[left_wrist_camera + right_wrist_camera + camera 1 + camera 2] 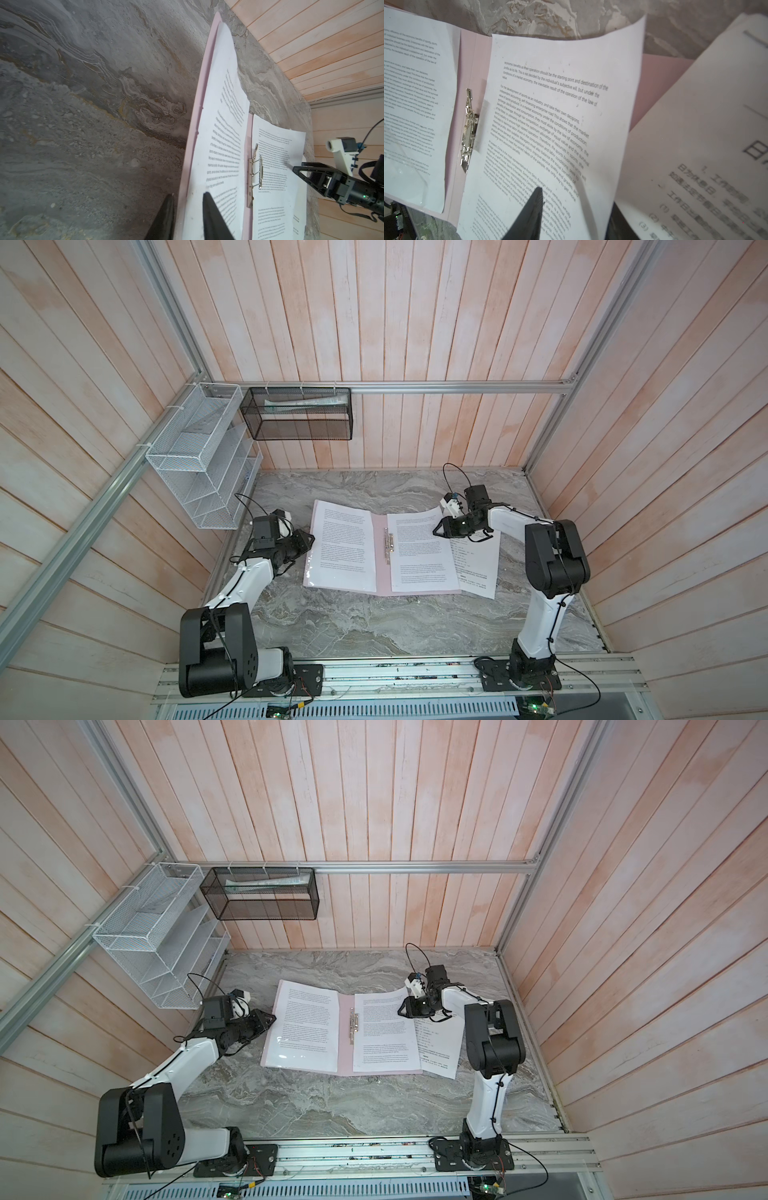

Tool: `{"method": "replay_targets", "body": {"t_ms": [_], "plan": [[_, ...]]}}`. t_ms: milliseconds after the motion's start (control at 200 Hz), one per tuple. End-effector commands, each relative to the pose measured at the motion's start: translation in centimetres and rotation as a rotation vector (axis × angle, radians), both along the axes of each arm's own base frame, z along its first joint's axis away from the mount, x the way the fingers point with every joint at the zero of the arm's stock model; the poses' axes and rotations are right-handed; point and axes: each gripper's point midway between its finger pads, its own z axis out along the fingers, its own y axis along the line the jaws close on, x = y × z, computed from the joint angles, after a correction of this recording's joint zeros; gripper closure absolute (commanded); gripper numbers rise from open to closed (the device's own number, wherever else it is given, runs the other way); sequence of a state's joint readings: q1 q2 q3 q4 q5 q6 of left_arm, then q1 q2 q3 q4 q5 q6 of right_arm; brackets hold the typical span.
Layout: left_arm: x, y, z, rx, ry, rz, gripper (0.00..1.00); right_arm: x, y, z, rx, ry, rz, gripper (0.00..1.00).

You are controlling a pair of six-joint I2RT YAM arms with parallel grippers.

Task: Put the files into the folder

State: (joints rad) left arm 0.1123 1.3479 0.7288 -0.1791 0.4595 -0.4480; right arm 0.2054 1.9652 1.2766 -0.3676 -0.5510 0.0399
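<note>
Folder: the pink folder [379,576] lay open on the bench [374,626], its left cover's outer edge raised, with its silver clip [389,546] on the inner spine.
Files: one sheet [343,543] sat on the left cover under what looked like a clear sleeve. A second sheet [419,556] lay on the right cover beside the clip, its outer edge curled upward. A third sheet [478,572] lay askew, partly on the right cover and partly out over the bench.
Left jaws: they stood part-open, straddling the outer edge of the left cover; I saw no pinch.
Right jaws: they stood apart around the raised edge of the second sheet, one tip on top, not clenched on it.
Handling: I judged the sheets very light, limp and slick on each other, and easily creased. The folder card looked thin but stiffer.
Where to hold: I would take the third sheet by its free outer edge over the bench, well in from the corner.
Risk: dragging one sheet could shift its neighbour or buckle it against the clip.
</note>
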Motion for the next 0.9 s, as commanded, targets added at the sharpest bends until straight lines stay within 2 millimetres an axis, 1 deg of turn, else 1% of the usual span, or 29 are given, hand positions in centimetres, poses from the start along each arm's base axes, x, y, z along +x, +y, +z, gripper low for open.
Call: {"method": "replay_targets", "body": {"t_ms": [0, 85, 190, 245, 325, 385, 455, 530, 590, 655, 725, 750, 810, 850, 895], "plan": [[0.7, 1.0, 1.7, 0.034, -0.048, 0.022, 0.74, -0.1, 1.1, 0.6, 0.012, -0.007, 0.017, 0.58], [0.7, 1.0, 1.9, 0.024, -0.059, 0.016, 0.74, -0.1, 1.0, 0.3, 0.006, 0.000, 0.013, 0.58], [0.8, 0.2, 2.4, -0.014, -0.087, -0.014, 0.74, 0.0, 0.9, 0.3, -0.002, 0.000, 0.000, 0.57], [0.8, 0.0, 2.3, -0.023, -0.088, -0.018, 0.73, 0.3, 0.4, 0.4, -0.022, 0.000, -0.027, 0.55], [0.9, 0.1, 2.3, -0.025, -0.088, -0.021, 0.73, 0.3, 0.2, 0.5, -0.033, -0.004, -0.038, 0.53], [0.9, 0.2, 2.3, -0.021, -0.091, -0.016, 0.73, 0.7, -0.7, 0.6, -0.079, 0.002, -0.094, 0.49], [0.9, 0.1, 2.5, -0.026, -0.093, -0.017, 0.71, 1.2, -2.4, 0.8, -0.139, 0.001, -0.175, 0.44], [0.8, -0.3, 2.8, -0.035, -0.108, -0.027, 0.67, 1.6, -3.9, 2.1, -0.177, -0.029, -0.235, 0.38], [0.7, -0.8, 3.1, -0.032, -0.119, -0.030, 0.63, 1.8, -5.0, 3.5, -0.195, -0.062, -0.281, 0.37], [0.7, -2.0, 3.7, -0.029, -0.138, -0.049, 0.60, 1.8, -6.1, 5.3, -0.189, -0.105, -0.327, 0.35], [0.8, -3.5, 4.3, -0.029, -0.153, -0.065, 0.59, 1.8, -8.1, 6.9, -0.188, -0.150, -0.408, 0.34], [0.8, -4.2, 4.6, -0.033, -0.160, -0.073, 0.59, 1.7, -9.1, 7.2, -0.188, -0.157, -0.442, 0.33], [1.0, -6.3, 5.5, -0.050, -0.181, -0.092, 0.59, 1.4, -11.5, 7.7, -0.166, -0.180, -0.533, 0.33], [1.0, -8.0, 6.1, -0.069, -0.202, -0.116, 0.59, 1.3, -13.3, 8.1, -0.140, -0.196, -0.596, 0.31], [1.0, -10.2, 6.6, -0.092, -0.217, -0.150, 0.58, 0.8, -14.9, 8.0, -0.100, -0.201, -0.652, 0.31]]}}
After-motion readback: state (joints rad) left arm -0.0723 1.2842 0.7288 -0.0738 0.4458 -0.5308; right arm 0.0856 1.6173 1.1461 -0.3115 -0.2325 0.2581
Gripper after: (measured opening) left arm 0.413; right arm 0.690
